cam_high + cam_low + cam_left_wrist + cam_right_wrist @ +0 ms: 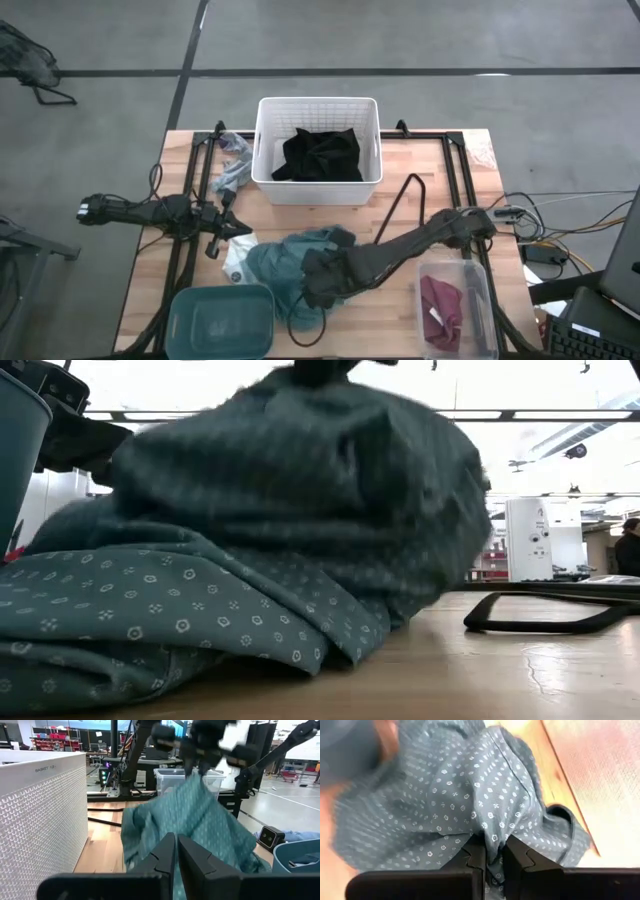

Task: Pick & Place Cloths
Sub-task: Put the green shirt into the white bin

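The right gripper [490, 854] pinched a fold of the large teal dotted cloth [290, 265], heaped near the wooden bench's [400, 205] front edge. The left gripper [176, 851], fingers pressed together and empty, hovered beside the cloth toward the bench's left edge.

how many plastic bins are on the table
3: a white perforated plastic bin at the far middle holding a black garment, a teal plastic bin at the near left, and a clear plastic bin at the near right holding a maroon cloth.

From above I see my right gripper [318, 283] holding up the teal cloth [290, 262]; a black garment [320, 155] fills the far white basket [264, 150].
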Available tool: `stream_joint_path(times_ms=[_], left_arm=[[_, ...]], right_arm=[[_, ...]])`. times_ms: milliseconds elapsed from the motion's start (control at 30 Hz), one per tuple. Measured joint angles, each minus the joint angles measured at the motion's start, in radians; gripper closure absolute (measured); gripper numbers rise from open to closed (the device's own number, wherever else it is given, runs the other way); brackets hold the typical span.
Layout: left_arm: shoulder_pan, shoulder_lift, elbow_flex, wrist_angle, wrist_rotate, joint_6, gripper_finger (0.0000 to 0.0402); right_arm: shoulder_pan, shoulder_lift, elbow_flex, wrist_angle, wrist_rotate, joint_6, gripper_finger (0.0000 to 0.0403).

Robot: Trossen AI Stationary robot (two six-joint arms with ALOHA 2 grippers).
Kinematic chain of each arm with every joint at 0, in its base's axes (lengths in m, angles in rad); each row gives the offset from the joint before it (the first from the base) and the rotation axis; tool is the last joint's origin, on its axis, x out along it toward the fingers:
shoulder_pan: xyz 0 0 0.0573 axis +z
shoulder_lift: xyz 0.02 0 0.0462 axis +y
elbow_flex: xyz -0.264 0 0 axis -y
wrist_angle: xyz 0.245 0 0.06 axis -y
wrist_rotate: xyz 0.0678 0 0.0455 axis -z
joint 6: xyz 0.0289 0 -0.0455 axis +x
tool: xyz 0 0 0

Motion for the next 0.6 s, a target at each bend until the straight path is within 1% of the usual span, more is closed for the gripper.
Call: stream_joint_path(times_ms=[133, 400, 500, 600], left_arm=[[0.000, 0.001, 0.000, 0.000, 0.000, 0.000, 0.0376], [0.000, 0.001, 0.000, 0.000, 0.000, 0.000, 0.0376], [0.000, 0.001, 0.000, 0.000, 0.000, 0.000, 0.0376], [0.000, 0.001, 0.000, 0.000, 0.000, 0.000, 0.0376]], right_arm=[[-0.005, -0.095, -0.011, 0.003, 0.036, -0.008, 0.0381], [-0.017, -0.288, -0.011, 0.061, 0.228, -0.062, 0.0381], [-0.043, -0.365, -0.011, 0.118, 0.285, -0.121, 0.0381], [-0.066, -0.433, -0.011, 0.220, 0.333, -0.215, 0.0382]])
